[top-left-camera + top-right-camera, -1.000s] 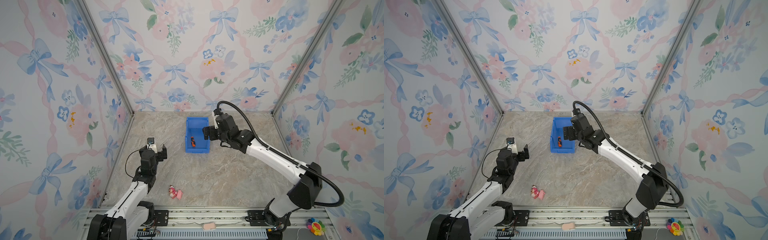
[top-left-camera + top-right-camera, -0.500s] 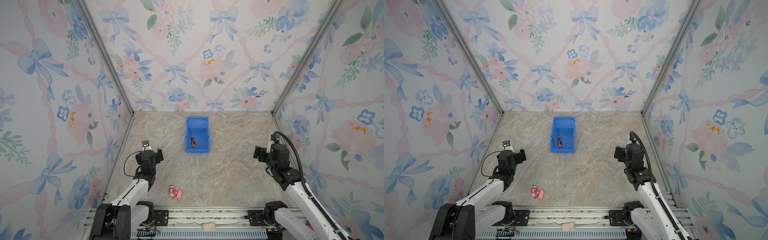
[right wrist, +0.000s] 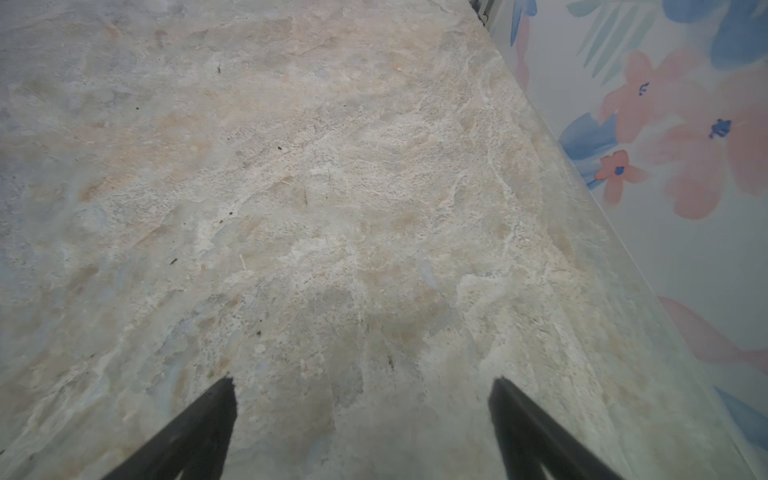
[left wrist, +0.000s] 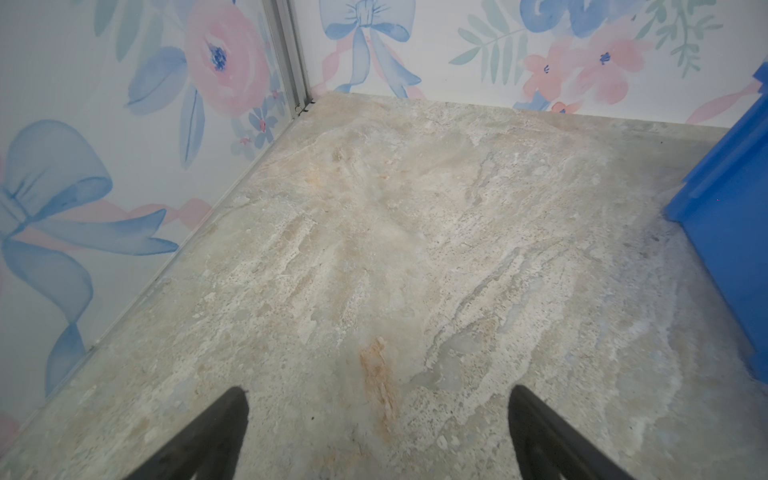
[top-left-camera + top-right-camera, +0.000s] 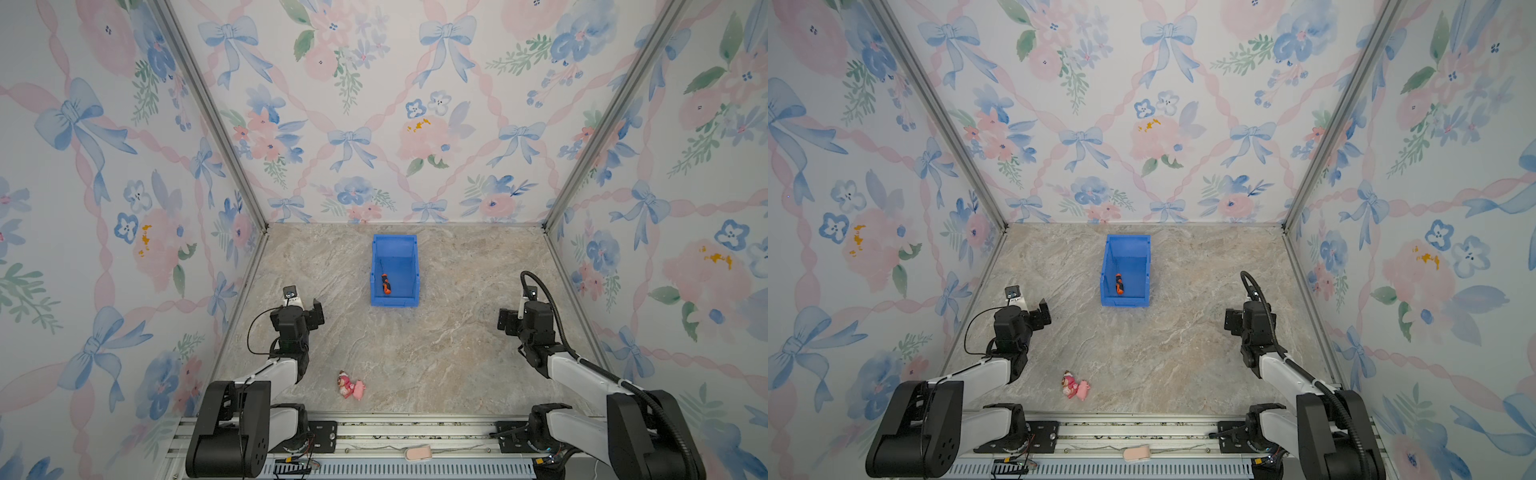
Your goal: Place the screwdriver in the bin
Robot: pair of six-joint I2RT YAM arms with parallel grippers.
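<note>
The blue bin [image 5: 394,246] [image 5: 1128,246] stands near the back middle of the table. The screwdriver [image 5: 386,284] [image 5: 1119,284], orange and black, lies inside it on the floor by the left wall. My left gripper [image 5: 318,312] [image 5: 1044,311] hovers front-left of the bin, open and empty. My right gripper [image 5: 505,322] [image 5: 1231,322] is far to the bin's right, open and empty. In the left wrist view the left gripper [image 4: 378,395] shows only bare table between its fingertips, with the bin's side [image 4: 731,199] at the edge. The right gripper [image 3: 363,384] also spans bare table.
A pink-and-red toy figure [image 5: 350,385] [image 5: 1076,385] lies near the front edge, between the arm bases. Floral walls enclose the table on three sides. The right gripper is close to the right wall [image 3: 665,166].
The right arm has drawn back from over the bin to the right side of the table. The left gripper has shifted slightly back. The screwdriver stays in the bin.
</note>
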